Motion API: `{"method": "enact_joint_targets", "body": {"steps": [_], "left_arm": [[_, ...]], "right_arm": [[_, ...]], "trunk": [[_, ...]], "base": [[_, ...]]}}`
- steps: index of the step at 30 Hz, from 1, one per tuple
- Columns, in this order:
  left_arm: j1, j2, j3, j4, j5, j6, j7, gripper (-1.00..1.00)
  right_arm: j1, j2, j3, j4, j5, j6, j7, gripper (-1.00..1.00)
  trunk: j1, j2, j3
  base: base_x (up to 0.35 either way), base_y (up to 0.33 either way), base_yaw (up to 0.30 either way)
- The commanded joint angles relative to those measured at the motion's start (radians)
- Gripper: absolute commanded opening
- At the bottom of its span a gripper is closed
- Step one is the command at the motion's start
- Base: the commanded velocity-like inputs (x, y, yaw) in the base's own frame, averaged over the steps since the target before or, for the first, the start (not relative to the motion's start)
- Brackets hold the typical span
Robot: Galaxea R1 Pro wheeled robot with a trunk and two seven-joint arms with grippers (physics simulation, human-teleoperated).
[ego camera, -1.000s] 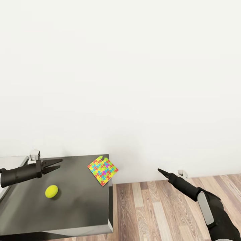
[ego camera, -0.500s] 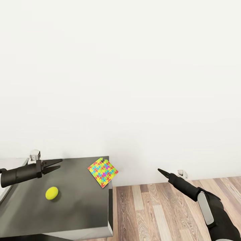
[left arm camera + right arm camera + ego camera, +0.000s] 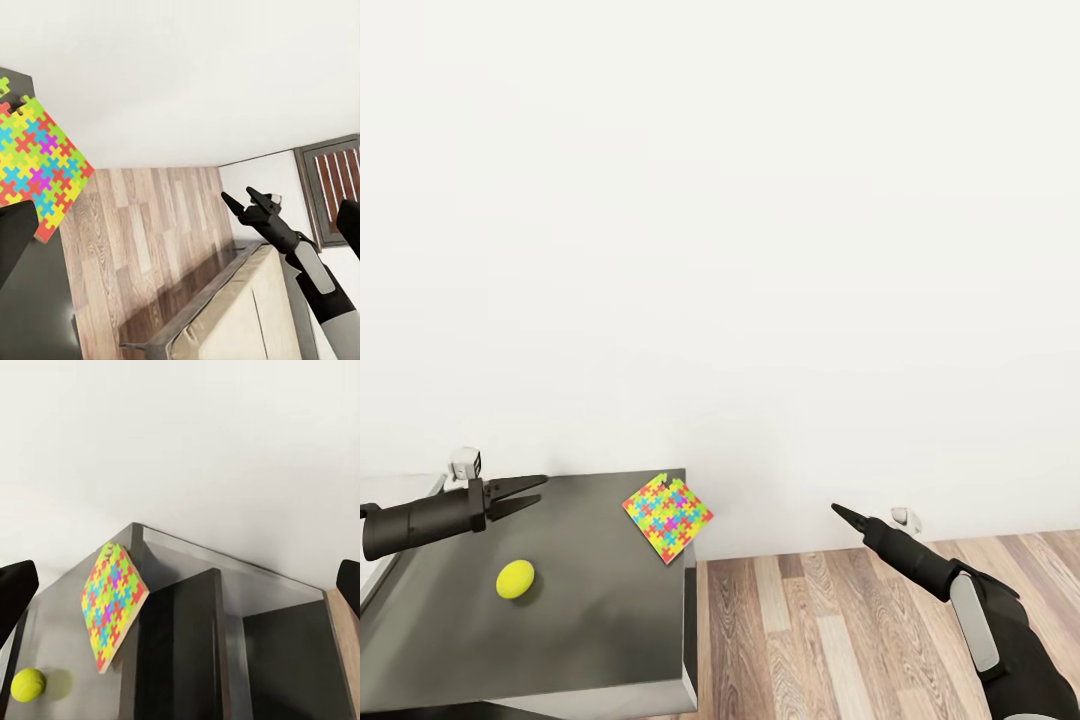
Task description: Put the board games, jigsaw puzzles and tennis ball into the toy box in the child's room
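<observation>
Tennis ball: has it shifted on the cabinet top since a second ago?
No. The tennis ball keeps its place between the jigsaw puzzle and the cabinet top's front edge.

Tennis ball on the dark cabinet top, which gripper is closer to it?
Left. The left gripper hovers just beyond the tennis ball; the right gripper hangs over the wood floor, past the jigsaw puzzle.

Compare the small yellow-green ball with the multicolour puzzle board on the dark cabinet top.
The small yellow-green tennis ball is round and one plain colour; the thin flat jigsaw puzzle board is square-cornered and patterned in many colours. The ball is much smaller. The ball sits well inside the dark-grey cabinet top; the board lies at the far right corner, one corner overhanging the edge. Both rest ungrasped on that top.
</observation>
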Motion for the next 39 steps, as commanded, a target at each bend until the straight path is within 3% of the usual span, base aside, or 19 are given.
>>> {"method": "enact_joint_targets", "body": {"steps": [1, 16, 39], "left_arm": [[-0.001, 0.000, 0.001, 0.000, -0.004, 0.005, -0.005, 1.00], [-0.001, 0.000, 0.001, 0.001, -0.004, 0.005, -0.005, 1.00], [-0.001, -0.002, 0.000, 0.001, -0.004, 0.005, -0.006, 1.00]], "right_arm": [[-0.001, 0.000, -0.001, 0.000, -0.004, 0.006, 0.002, 1.00], [-0.001, 0.001, 0.000, 0.000, -0.004, 0.002, 0.005, 1.00], [-0.001, -0.001, 0.000, 0.000, -0.003, 0.000, 0.080, 1.00]], "trunk": [[0.001, -0.002, -0.002], [0.001, -0.002, 0.002], [0.001, -0.002, 0.037]], "base": [[0.000, 0.000, 0.000], [0.000, 0.000, 0.000], [0.000, 0.000, 0.000]]}}
